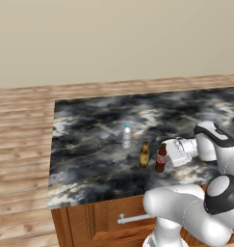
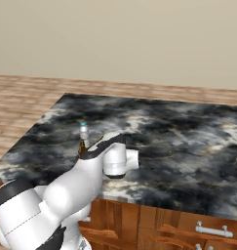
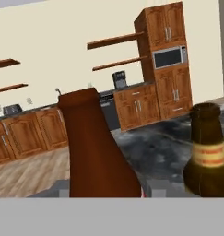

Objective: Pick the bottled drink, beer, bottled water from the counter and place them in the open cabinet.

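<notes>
Closing gripper (image 1: 162, 155) around the bottled drink (image 1: 161, 159) on the counter (image 1: 89, 140), grip not sure yet; next, lifting straight up beside the beer (image 1: 144, 154).

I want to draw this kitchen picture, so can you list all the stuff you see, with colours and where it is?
bottled drink: one, dark red-brown, on the counter, between the gripper's fingers
beer: one, amber, yellowish label, just left of the bottled drink
bottled water: one, clear, blue-green cap, behind the beer
counter: one, black, grey and white marble on a wooden base
drawer handles: several, grey, on the counter's wooden front
floor: wooden planks around the counter
far cabinets: reddish-brown wood, along the back wall in the hand view
arm: one, white with dark joints
gripper: one, closing around the bottled drink
</notes>
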